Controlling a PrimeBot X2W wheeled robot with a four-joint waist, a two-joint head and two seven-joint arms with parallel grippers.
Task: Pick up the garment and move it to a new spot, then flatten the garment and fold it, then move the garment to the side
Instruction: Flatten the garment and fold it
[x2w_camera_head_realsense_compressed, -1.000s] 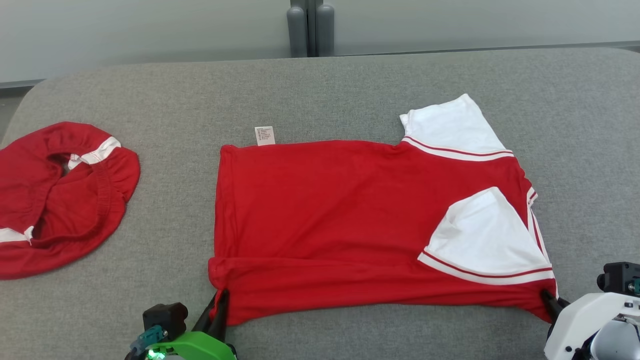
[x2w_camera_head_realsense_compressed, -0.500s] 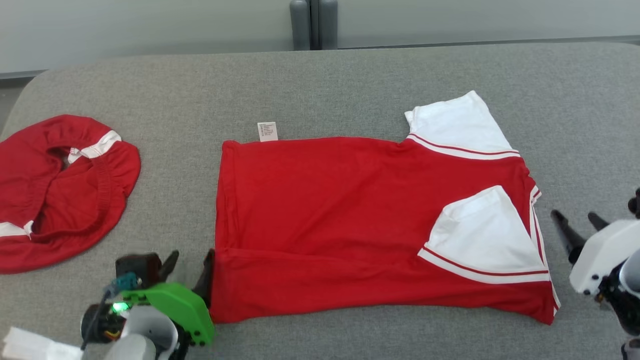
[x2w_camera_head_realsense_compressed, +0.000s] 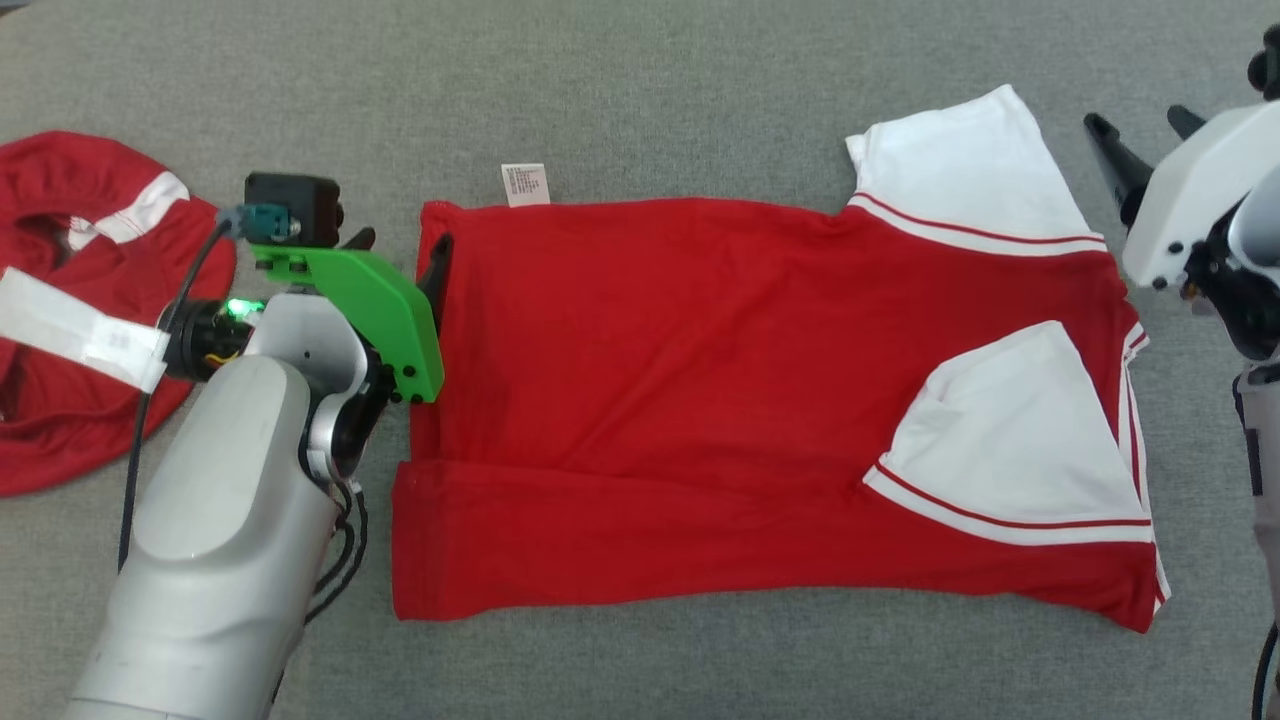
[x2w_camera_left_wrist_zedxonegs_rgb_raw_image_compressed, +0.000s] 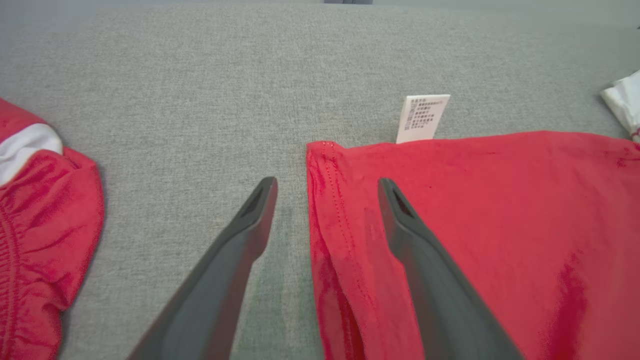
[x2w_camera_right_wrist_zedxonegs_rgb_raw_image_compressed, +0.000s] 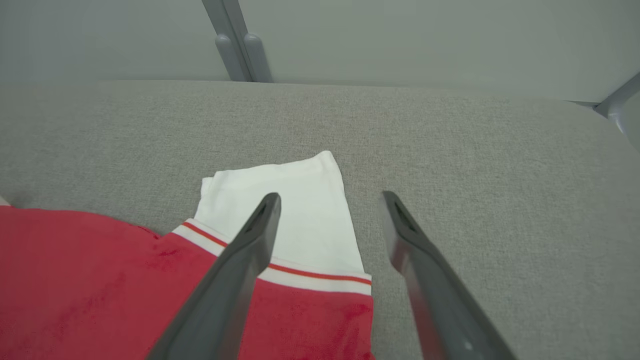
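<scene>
We seem to be in a plain lab or test room, not a home. A wide, grey, fabric-covered work surface (x2w_camera_right_wrist_zedxonegs_rgb_raw_image_compressed: 450, 140) stands before a bare pale wall (x2w_camera_right_wrist_zedxonegs_rgb_raw_image_compressed: 425, 35). Twin grey posts (x2w_camera_right_wrist_zedxonegs_rgb_raw_image_compressed: 245, 55) rise behind it.

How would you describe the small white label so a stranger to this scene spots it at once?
On the grey padded surface, a red shirt lies flat in the middle. Along its far edge, near the left corner, a small care label sticks out onto the grey. Unlike the plain white sleeves, it is tiny, rectangular and printed.
</scene>
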